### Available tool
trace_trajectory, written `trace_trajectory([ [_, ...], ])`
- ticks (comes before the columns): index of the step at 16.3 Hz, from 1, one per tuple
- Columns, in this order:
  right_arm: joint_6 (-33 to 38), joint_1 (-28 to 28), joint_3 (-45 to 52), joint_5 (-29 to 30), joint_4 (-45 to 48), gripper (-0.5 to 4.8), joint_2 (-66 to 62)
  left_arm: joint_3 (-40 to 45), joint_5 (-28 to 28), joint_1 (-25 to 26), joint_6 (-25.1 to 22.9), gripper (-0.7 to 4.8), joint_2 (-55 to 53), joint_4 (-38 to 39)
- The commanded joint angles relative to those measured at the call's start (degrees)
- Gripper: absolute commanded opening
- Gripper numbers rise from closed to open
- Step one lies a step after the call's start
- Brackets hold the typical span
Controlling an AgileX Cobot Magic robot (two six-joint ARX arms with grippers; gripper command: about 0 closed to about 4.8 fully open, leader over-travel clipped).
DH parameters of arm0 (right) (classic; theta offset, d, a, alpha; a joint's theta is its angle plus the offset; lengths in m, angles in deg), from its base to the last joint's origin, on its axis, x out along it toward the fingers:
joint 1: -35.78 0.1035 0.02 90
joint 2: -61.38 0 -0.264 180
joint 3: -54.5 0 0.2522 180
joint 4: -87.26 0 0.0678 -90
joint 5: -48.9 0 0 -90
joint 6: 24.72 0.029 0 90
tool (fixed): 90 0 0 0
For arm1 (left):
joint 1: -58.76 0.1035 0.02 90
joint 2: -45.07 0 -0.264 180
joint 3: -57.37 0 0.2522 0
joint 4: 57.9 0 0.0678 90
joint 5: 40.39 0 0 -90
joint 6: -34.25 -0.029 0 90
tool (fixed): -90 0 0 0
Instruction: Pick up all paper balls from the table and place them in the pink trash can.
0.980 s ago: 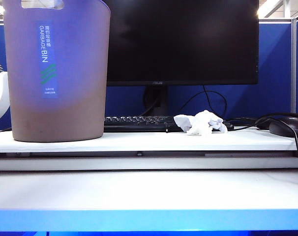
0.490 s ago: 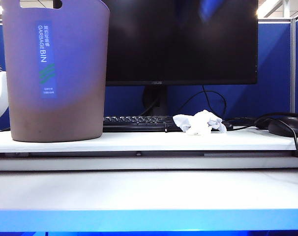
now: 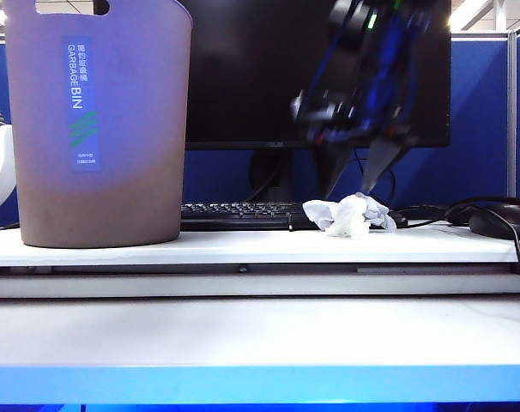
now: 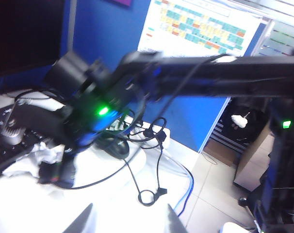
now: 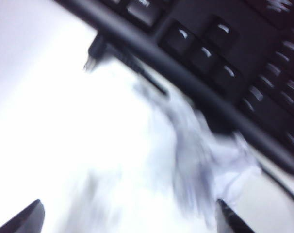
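Bench (image 3: 243,335): white, blue front edge. Pink trash can (image 3: 97,129): on raised shelf, well left of right pincer (image 3: 354,184). Right pincer: spread, directly above paper ball (image 3: 350,215). Left pincer (image 4: 127,221): spread, fingertips only visible. Paper ball: white, against keyboard (image 3: 234,215).

blue partition wall (image 3: 479,120) behind a dark monitor (image 3: 269,69); bright ceiling lights

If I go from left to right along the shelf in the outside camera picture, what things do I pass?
Pink trash can → keyboard → paper ball with the open right gripper just above it → computer mouse.
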Motion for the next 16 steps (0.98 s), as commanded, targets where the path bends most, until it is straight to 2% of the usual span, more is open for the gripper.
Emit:
trace_trajectory([
  [1,0.24,-0.11,-0.31,-0.70,3.87,4.79,-3.48,-0.17,-0.31,0.02,0.48,1.84,0.15,0.94],
  [5,0.26,-0.09,-0.33,-4.07,5.16,4.79,-6.73,-0.17,-0.17,0.02,0.44,1.84,0.48,1.77],
  [6,0.26,-0.09,-0.33,-4.52,5.22,3.78,-6.73,-0.17,-0.02,0.02,0.44,1.84,0.48,1.77],
  [7,0.24,-0.09,-0.37,-4.70,5.84,2.18,-6.62,-0.17,0.13,0.04,0.44,1.84,0.48,1.70],
  [8,0.24,-0.09,-0.46,-4.66,6.51,1.19,-6.40,-0.17,0.94,0.02,0.42,1.84,0.50,1.70],
  [9,0.24,-0.09,-0.74,-4.68,6.86,-0.17,-6.12,-0.17,1.05,0.02,0.42,1.84,0.50,1.68],
  [11,-0.04,-0.02,-2.01,-4.61,5.86,-0.02,-4.90,-0.17,1.84,0.04,0.13,1.84,0.50,1.70],
  [13,-0.24,0.09,-2.67,-2.69,7.58,-0.02,-0.79,-0.17,6.08,0.04,-0.79,1.84,0.63,1.81],
  [15,0.20,0.09,-2.67,4.02,8.63,-0.02,4.31,-0.17,11.50,0.04,-1.09,1.84,0.94,1.92],
  [16,0.46,0.13,-2.67,11.21,8.81,-0.02,7.21,-0.20,15.28,0.04,-1.09,1.84,1.38,2.27],
])
